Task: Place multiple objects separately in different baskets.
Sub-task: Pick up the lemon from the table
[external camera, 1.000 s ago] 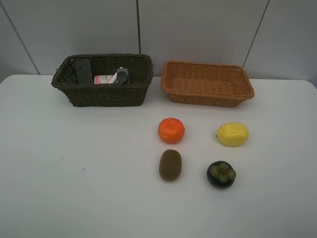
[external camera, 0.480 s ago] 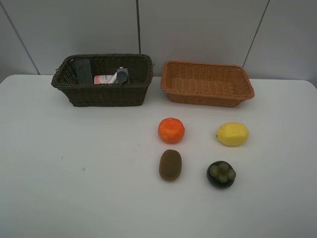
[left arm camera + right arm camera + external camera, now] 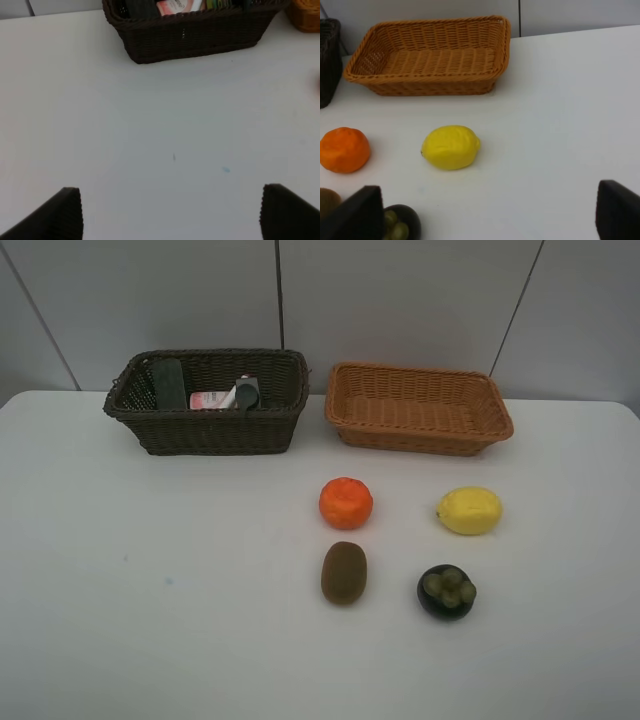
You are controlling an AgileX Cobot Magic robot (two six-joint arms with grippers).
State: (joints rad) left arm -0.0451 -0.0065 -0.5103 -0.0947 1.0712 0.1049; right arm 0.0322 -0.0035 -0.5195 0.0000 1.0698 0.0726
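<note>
Where table ends — tan basket sits.

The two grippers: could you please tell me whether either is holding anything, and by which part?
Nothing is held: the left gripper and the right gripper both stand open and empty.

**Exterior high:** fixed above the front of the desk, tilted down toward the rear wall. The whole work area is in frame, at a distance.

**Left wrist:** low over the desk and close, facing the dark brown basket. The left fingers show in the foreground.

**Right wrist:** low and close, facing the light orange-tan basket, lemon and orange. The right fingers show in the foreground.

**Overlap:** the exterior view shares the dark brown basket with the left wrist. It shares the light orange-tan basket, lemon and orange with the right wrist.
</note>
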